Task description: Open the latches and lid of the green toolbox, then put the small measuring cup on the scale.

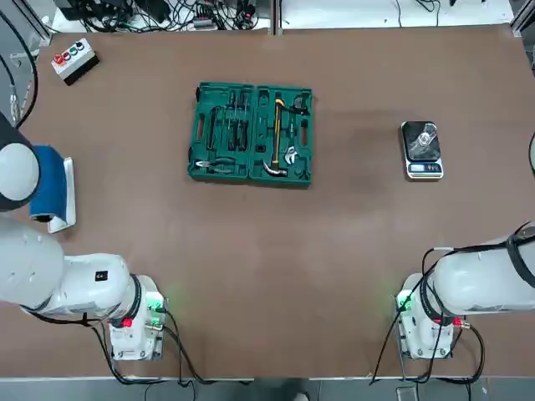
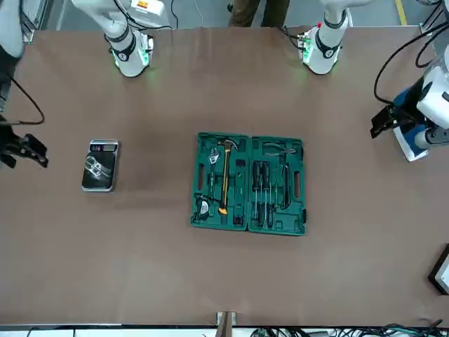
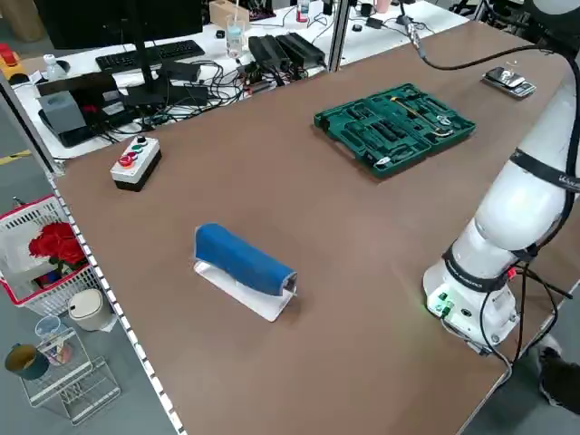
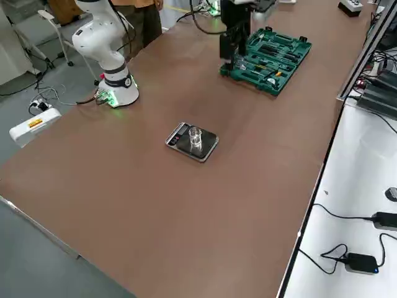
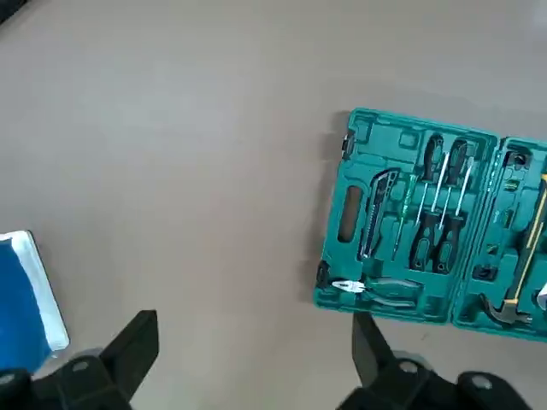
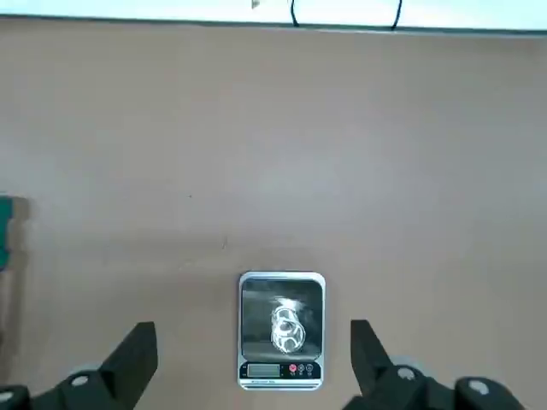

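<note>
I see the broad brown worktop (image 1: 251,251) bearing the dark-green plastic toolbox (image 1: 251,134), lid laid flat open; its small dark latches are hard to make out. The little silver-edged black scale (image 1: 422,150) holds the clear, tiny measuring cup (image 4: 195,138), its outline faint. My right pincer (image 6: 256,363), released, is over the worktop near the scale; my left pincer (image 5: 256,359), also released, hangs between the blue roll (image 3: 243,258) and toolbox, partly cut off.

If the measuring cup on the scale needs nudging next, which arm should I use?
Right, I'd say: its open gripper hangs near the scale and cup. The left gripper is beyond the toolbox.
</note>
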Robot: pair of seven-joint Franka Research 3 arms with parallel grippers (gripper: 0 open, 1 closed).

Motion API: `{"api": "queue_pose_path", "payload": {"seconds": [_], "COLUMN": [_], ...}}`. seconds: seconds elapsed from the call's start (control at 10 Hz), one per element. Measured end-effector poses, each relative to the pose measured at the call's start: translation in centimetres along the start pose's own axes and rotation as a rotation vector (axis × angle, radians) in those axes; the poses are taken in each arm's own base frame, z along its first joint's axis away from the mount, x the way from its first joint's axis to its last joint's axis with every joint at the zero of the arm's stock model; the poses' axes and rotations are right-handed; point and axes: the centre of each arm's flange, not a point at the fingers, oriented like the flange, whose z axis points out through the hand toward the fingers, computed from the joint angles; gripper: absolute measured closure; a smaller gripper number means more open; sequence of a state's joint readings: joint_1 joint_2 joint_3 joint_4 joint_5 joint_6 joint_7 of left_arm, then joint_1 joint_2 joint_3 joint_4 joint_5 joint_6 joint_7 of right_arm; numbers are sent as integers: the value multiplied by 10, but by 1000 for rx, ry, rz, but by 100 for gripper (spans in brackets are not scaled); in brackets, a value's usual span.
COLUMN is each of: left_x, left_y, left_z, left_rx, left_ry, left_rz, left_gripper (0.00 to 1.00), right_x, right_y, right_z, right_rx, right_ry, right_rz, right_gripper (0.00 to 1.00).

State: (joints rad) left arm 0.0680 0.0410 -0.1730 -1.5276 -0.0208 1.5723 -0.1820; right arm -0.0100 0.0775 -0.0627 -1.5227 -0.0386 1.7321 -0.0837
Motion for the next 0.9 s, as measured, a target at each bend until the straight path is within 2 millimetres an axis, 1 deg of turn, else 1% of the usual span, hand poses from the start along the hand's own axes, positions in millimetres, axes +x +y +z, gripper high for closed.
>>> {"api": "queue_pose_path", "payload": {"seconds": [0.1,0.2,0.3,0.6,0.9], "left_x": [0,0,0,0,0], "left_y": [-1,-1,-1,-3,-3], "left_z": [0,0,0,-1,-2], "left_rx": [0,0,0,0,0], "left_ry": [0,0,0,2,4], "left_rz": [5,7,9,23,25], "left_gripper": [0,0,0,0,0], "right_x": [-3,-6,-8,-6,-5], "right_y": [1,0,-4,-22,-30], "right_z": [-15,-24,-26,-22,-23], "right_rx": [1,3,5,13,13], "right_ry": [-13,-35,-55,-74,-74], "right_rz": [2,5,9,45,107], "right_gripper": [0,0,0,0,0]}}
